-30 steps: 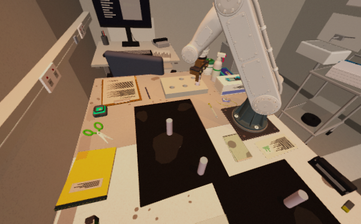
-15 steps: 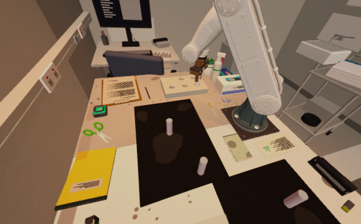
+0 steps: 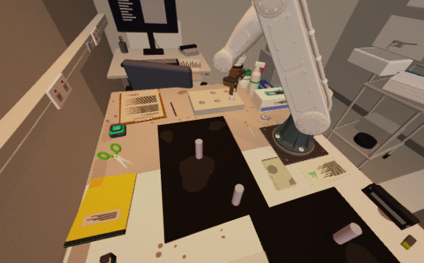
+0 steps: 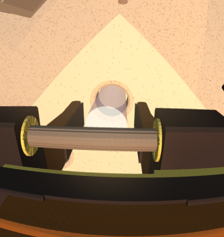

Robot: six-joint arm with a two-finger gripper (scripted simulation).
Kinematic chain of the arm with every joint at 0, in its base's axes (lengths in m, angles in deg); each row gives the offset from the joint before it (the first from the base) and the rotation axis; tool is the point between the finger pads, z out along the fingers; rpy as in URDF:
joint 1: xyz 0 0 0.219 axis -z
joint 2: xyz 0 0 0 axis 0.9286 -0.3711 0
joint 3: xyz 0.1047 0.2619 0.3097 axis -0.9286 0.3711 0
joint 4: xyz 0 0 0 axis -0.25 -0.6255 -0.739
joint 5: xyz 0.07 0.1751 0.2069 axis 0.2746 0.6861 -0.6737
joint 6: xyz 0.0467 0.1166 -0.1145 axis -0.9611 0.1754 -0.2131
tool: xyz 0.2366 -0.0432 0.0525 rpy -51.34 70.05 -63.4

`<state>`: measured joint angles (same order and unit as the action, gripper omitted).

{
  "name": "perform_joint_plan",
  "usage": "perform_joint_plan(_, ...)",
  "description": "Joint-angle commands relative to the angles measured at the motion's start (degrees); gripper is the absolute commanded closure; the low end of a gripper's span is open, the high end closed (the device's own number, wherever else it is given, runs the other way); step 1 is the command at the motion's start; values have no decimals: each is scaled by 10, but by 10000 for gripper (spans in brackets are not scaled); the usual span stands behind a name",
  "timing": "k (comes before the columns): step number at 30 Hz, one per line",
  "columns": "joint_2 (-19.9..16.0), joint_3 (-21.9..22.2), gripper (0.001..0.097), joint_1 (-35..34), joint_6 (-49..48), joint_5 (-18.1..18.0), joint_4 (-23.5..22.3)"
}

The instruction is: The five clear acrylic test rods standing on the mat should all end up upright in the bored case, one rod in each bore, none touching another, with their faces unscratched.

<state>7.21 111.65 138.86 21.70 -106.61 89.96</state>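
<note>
The lower part of one clear rod is hidden inside a bore at the near right corner of the pale bored case. It stands upright there. My gripper is open around its top and holds nothing. Three other bores in the case show as empty holes. On the black mat, one rod stands upright near the middle. A second rod stands closer to the camera. A third rod stands upright near the front right.
A box and bottles stand right of the case, by the arm's base. A clipboard lies left of the case. Green scissors and a yellow booklet lie left of the mat.
</note>
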Motion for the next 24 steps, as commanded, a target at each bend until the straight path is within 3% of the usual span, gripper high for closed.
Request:
perform_joint_plan(1, 8, -4, 546, 0, 0, -9, 0)
perform_joint_plan(15, 124, -106, 546, 0, 0, -227, 0)
perform_joint_plan(18, 131, -116, 546, 0, 0, -245, 0)
perform_joint_plan(24, 132, -119, 546, 0, 0, -249, 0)
